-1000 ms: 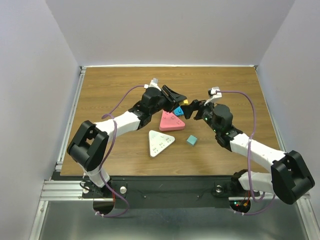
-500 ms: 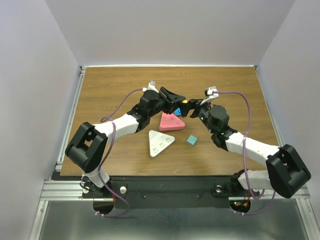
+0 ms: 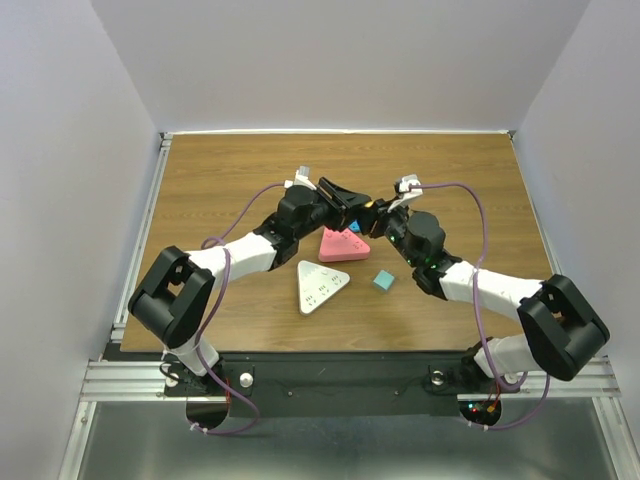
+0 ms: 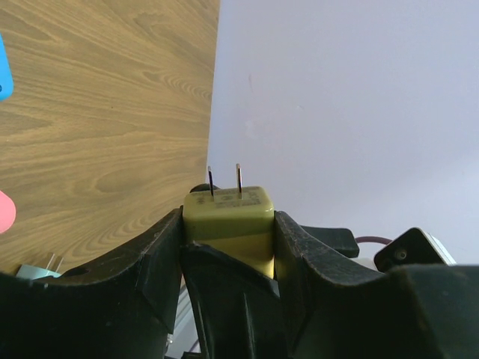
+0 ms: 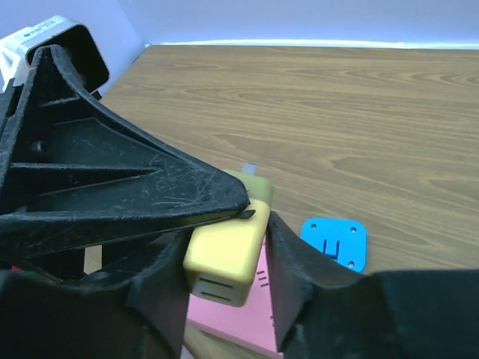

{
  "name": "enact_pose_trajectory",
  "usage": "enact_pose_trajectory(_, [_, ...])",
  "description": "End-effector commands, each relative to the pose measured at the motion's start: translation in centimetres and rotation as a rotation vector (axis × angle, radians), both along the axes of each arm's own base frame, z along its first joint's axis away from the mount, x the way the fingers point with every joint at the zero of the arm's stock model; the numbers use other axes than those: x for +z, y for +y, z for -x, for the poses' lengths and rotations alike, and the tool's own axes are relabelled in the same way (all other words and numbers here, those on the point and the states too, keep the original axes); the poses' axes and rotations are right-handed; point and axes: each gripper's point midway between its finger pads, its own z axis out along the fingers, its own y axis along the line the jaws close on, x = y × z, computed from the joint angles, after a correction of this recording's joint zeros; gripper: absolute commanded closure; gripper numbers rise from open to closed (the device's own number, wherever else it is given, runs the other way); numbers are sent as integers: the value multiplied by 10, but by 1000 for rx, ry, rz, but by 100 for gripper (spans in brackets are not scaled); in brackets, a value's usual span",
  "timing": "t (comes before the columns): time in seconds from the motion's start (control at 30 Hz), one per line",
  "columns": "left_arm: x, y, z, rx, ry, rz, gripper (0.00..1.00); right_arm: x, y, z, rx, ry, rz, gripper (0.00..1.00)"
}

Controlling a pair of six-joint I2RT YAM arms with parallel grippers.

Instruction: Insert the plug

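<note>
Over on the left, the left claw (image 4: 228, 224) pinches the yellow plug (image 4: 227, 213), a finger flat against each side. Its two prongs point away from the wrist, and only that wrist camera shows them clearly. From above, the plug is just a yellow speck between the two claws, held off the worktop (image 3: 230, 170) near the far side of the pink triangular strip (image 3: 338, 247).

The overhead view takes in the white triangular strip (image 3: 320, 286) nearer the arm bases, and to its right the teal cube (image 3: 382, 281), set apart from both strips. The right wrist camera gives the plain look at a blue socket block (image 5: 334, 243) lying flat beside the pink strip (from above it is mostly tucked under the claws).

The right claw (image 5: 227, 262) has a finger at each side of the same plug with no gap showing. Whether it is actually squeezing, I cannot tell.

Everything sits mid-worktop, well apart from the left, right and far edges, where pale walls rise. Broad wood runs behind the claws.
</note>
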Motion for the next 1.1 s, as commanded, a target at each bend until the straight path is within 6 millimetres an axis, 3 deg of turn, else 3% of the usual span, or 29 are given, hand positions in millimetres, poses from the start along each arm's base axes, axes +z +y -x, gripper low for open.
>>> enact_pose_trajectory(0.0, [41,-1,12,-34,-82,88,100,46,0,-14,-38,-126,-49,75])
enact_pose_trajectory(0.1, [44,-3,13,-49,-98,94,100,44,1,-13,-30,-122,-47,99])
enact_pose_trajectory(0.13, [46,-3,13,-55,-110,101,96,44,1,-12,-27,-121,-48,100])
enact_pose_trajectory(0.27, [33,-8,15,-90,-100,84,63,46,-2,-7,-25,-126,-57,100])
enact_pose_trajectory(0.33, [29,-8,15,-90,-100,78,39,52,-7,-5,-44,-127,-75,100])
enact_pose_trajectory(0.53, [18,4,10,-73,-124,26,11,45,-25,4,-101,-46,-49,99])
enact_pose_trajectory(0.77, [10,36,-1,11,-174,-111,8,30,-41,18,-140,70,-11,100])
enact_pose_trajectory(0.9, [-4,75,-7,117,-247,-376,8,-2,-34,31,-72,182,53,100])
enact_pose_trajectory(0.93, [-17,85,-1,115,-218,-439,8,-15,-31,36,-46,213,63,100])
enact_pose_trajectory(1.07, [-28,136,14,224,-226,-629,8,-52,-11,53,66,338,96,100])
